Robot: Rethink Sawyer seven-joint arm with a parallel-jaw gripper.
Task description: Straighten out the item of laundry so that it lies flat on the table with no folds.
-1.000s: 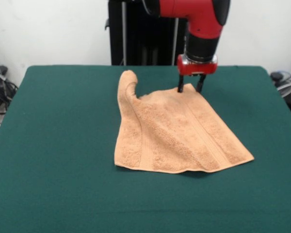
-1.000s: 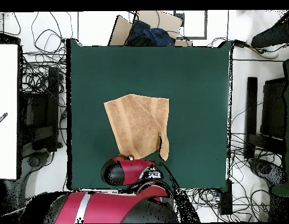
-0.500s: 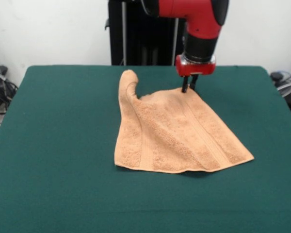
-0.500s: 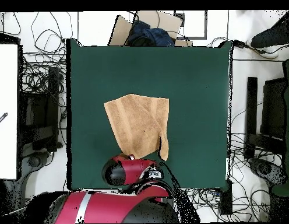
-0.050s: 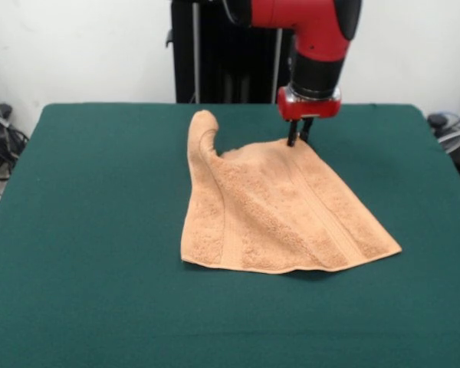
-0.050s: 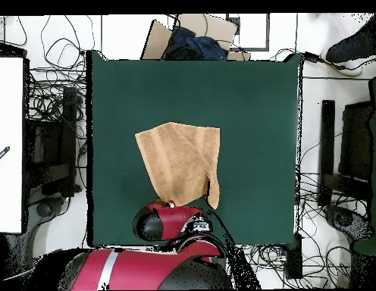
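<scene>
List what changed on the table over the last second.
The gripper closed: its tips, spread apart over the far corner of the peach-tan terry towel a second ago, now pinch together on that corner. It has not lifted. The towel's outline and the folded-up flap on its other far corner look unchanged, and it lies in the same spot on the dark green table.
</scene>
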